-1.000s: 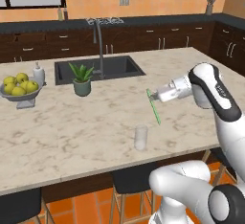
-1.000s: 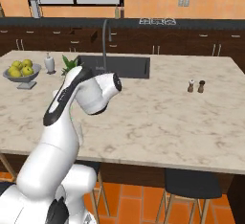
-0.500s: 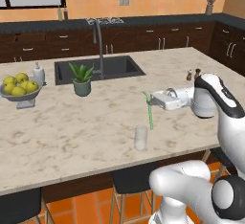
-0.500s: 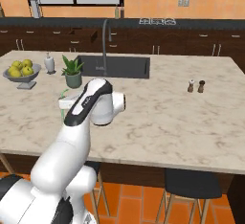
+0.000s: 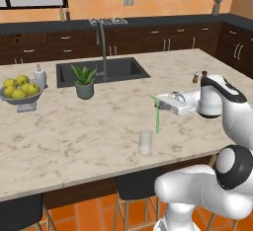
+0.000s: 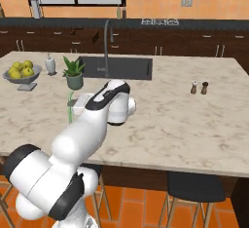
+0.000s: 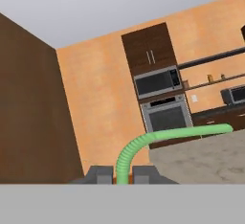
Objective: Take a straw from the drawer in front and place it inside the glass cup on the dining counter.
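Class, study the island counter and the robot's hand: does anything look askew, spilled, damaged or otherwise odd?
Nothing is spilled or damaged. The one oddity: the straw hangs upright in mid-air, pinched in the gripper, beside the glass cup rather than inside it. The fruit bowl and potted plant stand upright.

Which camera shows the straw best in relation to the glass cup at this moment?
The left base view: the straw hangs from the shut gripper just right of the glass cup, both fully visible. The right base view shows most of the straw beside the arm, but not the cup. The hand view shows its bent top close up.
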Robot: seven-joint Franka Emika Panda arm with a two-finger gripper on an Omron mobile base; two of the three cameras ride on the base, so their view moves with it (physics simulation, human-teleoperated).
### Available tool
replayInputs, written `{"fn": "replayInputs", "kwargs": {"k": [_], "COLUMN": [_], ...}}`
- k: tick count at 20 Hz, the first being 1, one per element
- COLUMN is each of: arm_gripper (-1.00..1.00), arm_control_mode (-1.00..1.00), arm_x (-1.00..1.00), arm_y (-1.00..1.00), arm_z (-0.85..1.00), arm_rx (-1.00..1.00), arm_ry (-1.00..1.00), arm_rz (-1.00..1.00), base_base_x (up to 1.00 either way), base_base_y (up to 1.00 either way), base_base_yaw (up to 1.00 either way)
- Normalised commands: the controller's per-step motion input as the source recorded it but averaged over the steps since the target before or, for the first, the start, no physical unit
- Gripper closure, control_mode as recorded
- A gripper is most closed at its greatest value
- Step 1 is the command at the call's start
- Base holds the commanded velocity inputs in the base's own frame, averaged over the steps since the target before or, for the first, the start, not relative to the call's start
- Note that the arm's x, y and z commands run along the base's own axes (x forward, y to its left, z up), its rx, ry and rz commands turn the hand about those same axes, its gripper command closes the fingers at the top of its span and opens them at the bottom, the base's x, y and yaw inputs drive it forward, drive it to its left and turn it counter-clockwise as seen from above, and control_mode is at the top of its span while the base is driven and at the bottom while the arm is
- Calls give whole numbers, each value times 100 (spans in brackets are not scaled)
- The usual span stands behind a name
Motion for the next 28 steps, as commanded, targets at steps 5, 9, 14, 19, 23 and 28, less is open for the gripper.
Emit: {"fn": "replayInputs", "kwargs": {"k": [5, 9, 14, 19, 23, 28], "arm_gripper": [100, 100, 100, 100, 100, 100], "arm_control_mode": [-100, -100, -100, -100, -100, -100], "arm_x": [15, 9, 7, 17, 14, 12], "arm_y": [0, 0, 6, 3, 4, 9], "arm_z": [-9, -21, -13, -7, -21, -22], "arm_rx": [9, 5, 3, 1, 0, 0], "arm_ry": [-5, -5, -8, -7, -2, 0], "arm_rz": [19, 15, 5, 0, 0, 0], "base_base_x": [0, 0, 0, 0, 0, 0], "base_base_y": [0, 0, 0, 0, 0, 0], "base_base_yaw": [0, 0, 0, 0, 0, 0]}}
